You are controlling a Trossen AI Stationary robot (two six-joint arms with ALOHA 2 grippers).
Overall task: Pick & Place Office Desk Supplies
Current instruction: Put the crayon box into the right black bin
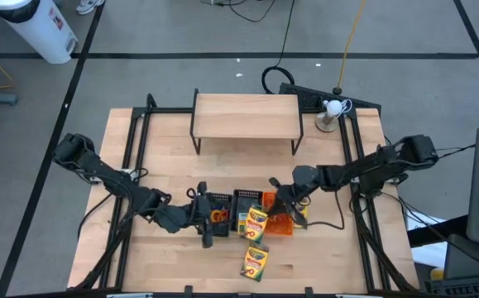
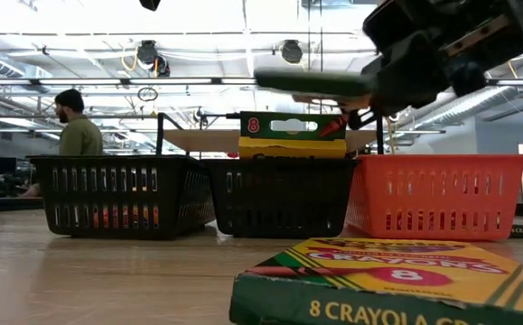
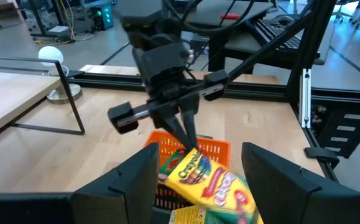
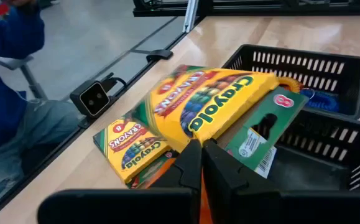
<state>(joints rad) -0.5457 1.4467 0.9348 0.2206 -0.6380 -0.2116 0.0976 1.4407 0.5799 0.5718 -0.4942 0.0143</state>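
While the right gripper sits over the orange tray, its fingers are pinched together on the edge of a crayon box tilted above the middle black tray. Three trays stand in a row near the table's middle: left black tray, middle black, orange tray on the right. Rubber bands lie in the left black tray. Left gripper, at that tray's left side, has its fingers spread apart, holding nothing. Second crayon box lies flat on the table, nearer than the trays. Shelf stands at the far side, white ball to its right.
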